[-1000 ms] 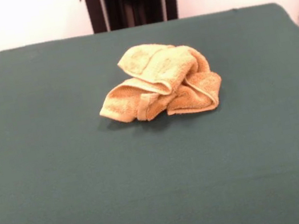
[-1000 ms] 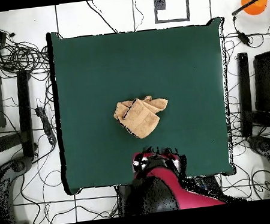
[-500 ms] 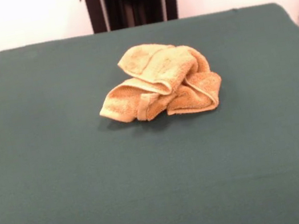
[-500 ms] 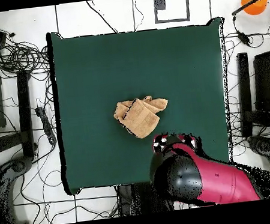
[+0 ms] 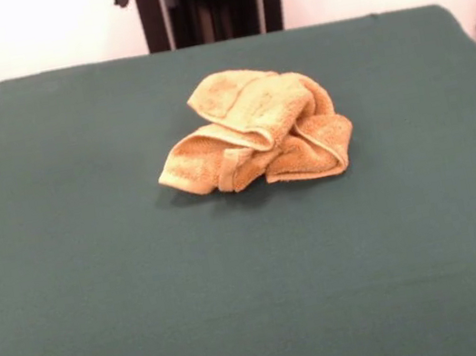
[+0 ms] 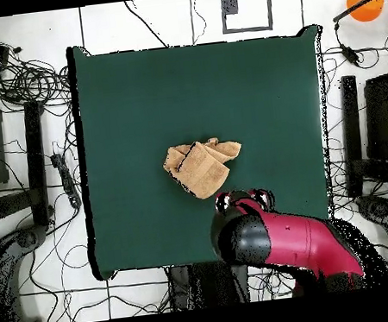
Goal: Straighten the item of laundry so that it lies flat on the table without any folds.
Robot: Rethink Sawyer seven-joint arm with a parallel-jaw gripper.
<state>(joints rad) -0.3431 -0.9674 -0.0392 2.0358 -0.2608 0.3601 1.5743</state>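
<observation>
The item of laundry [image 5: 253, 129] is a golden-orange towel bunched into a crumpled heap with several folds, a little beyond the middle of the dark green table [image 5: 102, 294]. In the overhead view the towel [image 6: 201, 168] lies near the centre of the table [image 6: 138, 96]. The red and black arm reaches in from the bottom edge, and its gripper [image 6: 244, 200] hangs just below and to the right of the towel, apart from it. The gripper stands fully open. In the front view the gripper is hard to make out.
Tangled cables cover the floor around the table in the overhead view. Dark stands [image 6: 37, 160] line the left side and more dark stands [image 6: 350, 133] line the right. An orange ball [image 6: 364, 1] sits at the top right corner.
The arm has swung out over the table's near edge, first to the right, then slightly back left, ending closer to the towel. The towel has not moved.
</observation>
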